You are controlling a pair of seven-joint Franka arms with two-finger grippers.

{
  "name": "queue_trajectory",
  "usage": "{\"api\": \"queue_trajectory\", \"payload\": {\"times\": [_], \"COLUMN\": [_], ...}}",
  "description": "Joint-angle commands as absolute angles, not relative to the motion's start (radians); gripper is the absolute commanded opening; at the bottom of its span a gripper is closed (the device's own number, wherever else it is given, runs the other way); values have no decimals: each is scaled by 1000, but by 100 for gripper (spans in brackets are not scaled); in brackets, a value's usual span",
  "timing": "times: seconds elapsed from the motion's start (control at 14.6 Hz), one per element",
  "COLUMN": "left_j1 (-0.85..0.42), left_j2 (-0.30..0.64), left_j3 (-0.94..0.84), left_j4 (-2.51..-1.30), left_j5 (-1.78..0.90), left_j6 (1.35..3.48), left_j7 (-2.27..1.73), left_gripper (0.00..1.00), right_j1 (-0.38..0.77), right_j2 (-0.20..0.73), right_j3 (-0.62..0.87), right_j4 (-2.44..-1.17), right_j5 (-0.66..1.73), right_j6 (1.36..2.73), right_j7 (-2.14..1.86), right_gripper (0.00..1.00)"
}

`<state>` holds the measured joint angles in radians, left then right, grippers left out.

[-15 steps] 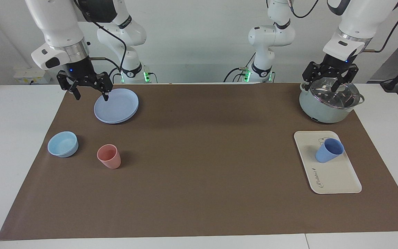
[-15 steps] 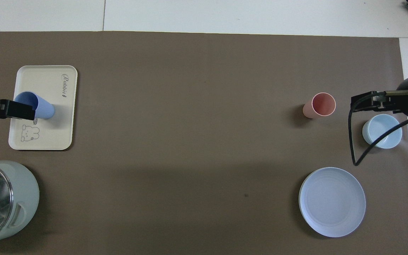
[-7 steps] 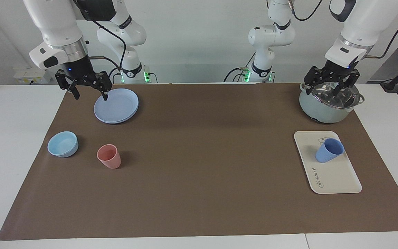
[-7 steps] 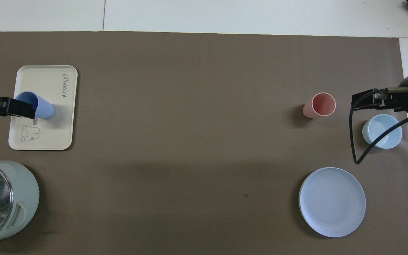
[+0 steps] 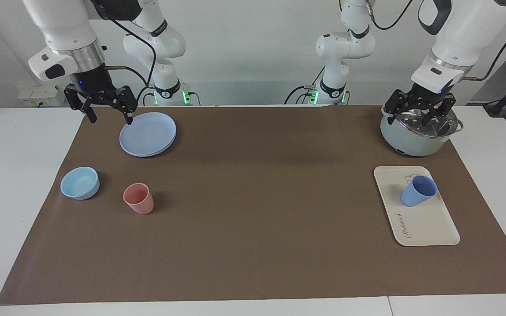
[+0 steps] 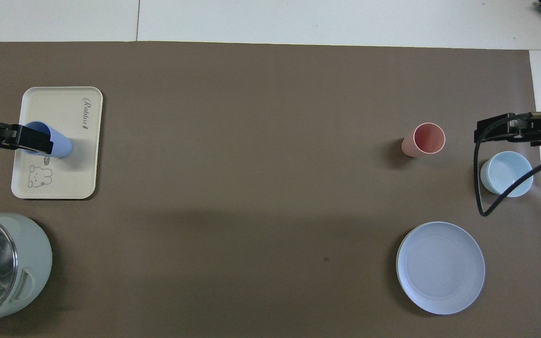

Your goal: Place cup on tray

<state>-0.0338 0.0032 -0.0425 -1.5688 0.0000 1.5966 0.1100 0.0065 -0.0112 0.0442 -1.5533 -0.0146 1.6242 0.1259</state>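
The left gripper (image 5: 420, 112) hangs in the air over the tray and cup, its fingers spread wide with nothing between them, clear of the cup below. The pot stands at the left arm's end of the table, close to the robots. Farther from the robots than the pot lies the tray (image 5: 428, 224), cream-white with a small animal print and cursive lettering, and the cup (image 5: 417, 191) stands upright on it, on the half of the tray nearer the robots, just beside the animal print. Nothing touches the cup.

At the right arm's end, the right gripper (image 5: 108, 112) is raised too, fingers held well apart and empty, well away from the round blue plate (image 5: 149, 134). Farther from the robots than the plate sit a low light-blue bowl (image 5: 79, 183) and a salmon-pink tumbler (image 5: 139, 199), side by side but apart, the bowl toward the table's edge. All of it rests on a brown mat (image 5: 257, 197) whose middle stretch lies bare between the two groups
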Motion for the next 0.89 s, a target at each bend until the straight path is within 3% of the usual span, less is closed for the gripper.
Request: {"api": "queue_trajectory", "payload": {"times": [0.0,0.82], "left_j1": [-29,-31], "left_j2": [-8,-9], "left_j3": [-43,-43], "left_j4": [-1568,-1574], "left_j5": [12,12], "left_j6": [1595,1606], "left_j7": [115,110], "left_gripper": [100,100], "right_j1": [-8,95], "right_j2": [-14,-18], "right_j3": [46,-49], "right_j4": [-1545,-1543], "right_j5": [12,11], "right_j6": [1597,1516], "right_j7": [104,107], "right_gripper": [99,99]}}
